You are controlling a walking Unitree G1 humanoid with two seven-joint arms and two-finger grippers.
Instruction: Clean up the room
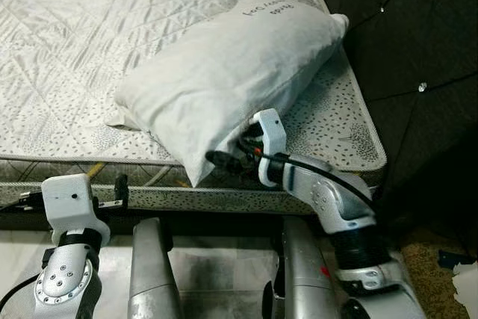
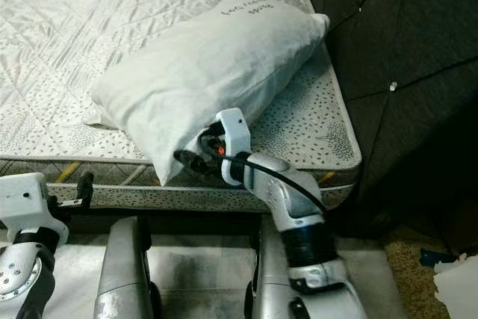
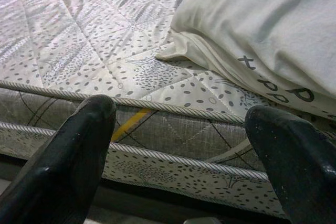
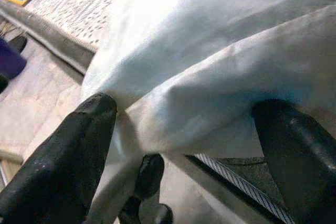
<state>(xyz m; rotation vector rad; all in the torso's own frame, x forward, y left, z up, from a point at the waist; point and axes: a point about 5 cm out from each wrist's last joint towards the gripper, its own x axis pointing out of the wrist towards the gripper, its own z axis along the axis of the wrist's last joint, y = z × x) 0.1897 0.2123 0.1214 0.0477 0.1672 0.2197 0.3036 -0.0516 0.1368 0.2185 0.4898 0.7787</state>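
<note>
The right claw (image 1: 228, 156) reaches under the near corner of a white pillow (image 1: 224, 72) overhanging the bed (image 1: 67, 42), fingers spread around a fold, not yet closed. The left claw (image 3: 178, 150) waits open. A deep, firm pinch should prevent slipping.

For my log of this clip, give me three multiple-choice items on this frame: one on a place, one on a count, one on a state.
1. Where does the pillow lie?
A. on the floor
B. on the mattress, one corner over its near edge
C. against the dark headboard

2. How many pillows are on the bed?
A. one
B. two
C. three

3. How do the right hand fingers stand?
A. shut on nothing
B. spread, with pillow fabric between them
C. around a bottle

Answers:
1 B, a corner hangs past the piping.
2 A, a single white pillow.
3 B, the wrist view shows cloth between the parted fingers.
</note>
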